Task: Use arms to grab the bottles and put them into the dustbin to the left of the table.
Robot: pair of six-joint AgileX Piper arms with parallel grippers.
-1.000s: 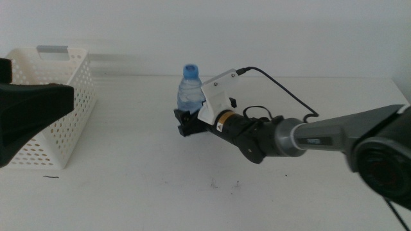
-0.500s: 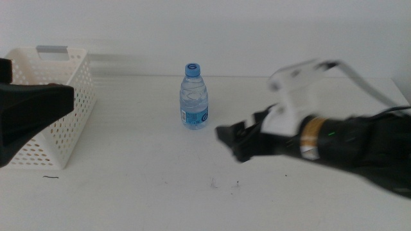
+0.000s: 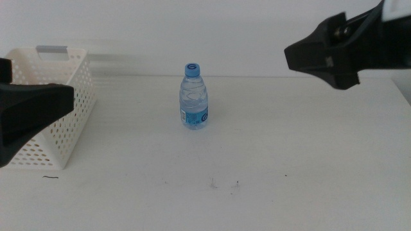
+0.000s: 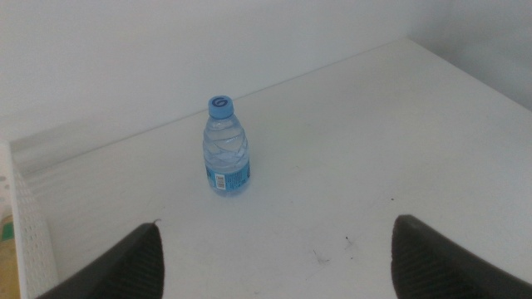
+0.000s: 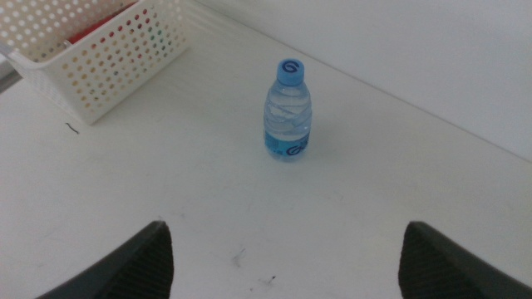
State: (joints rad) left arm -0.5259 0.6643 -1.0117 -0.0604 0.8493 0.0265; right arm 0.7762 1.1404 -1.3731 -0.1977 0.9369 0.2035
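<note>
A clear water bottle with a blue cap stands upright near the middle of the table. It also shows in the left wrist view and the right wrist view. My right gripper is open and empty, raised at the upper right, well away from the bottle; its jaws stand wide apart in its wrist view. My left gripper is open and empty at the left, in front of the white dustbin; its wrist view shows the jaws wide apart. Something red shows through the dustbin's holes.
The dustbin stands at the table's left end, with a grey handle strip on its far rim. A yellowish thing shows inside the dustbin's wall. A few dark specks lie on the table in front of the bottle.
My right gripper let go of the water bottle, then drew back to the right and up. The bottle stays upright on the table. The left gripper has not moved.
</note>
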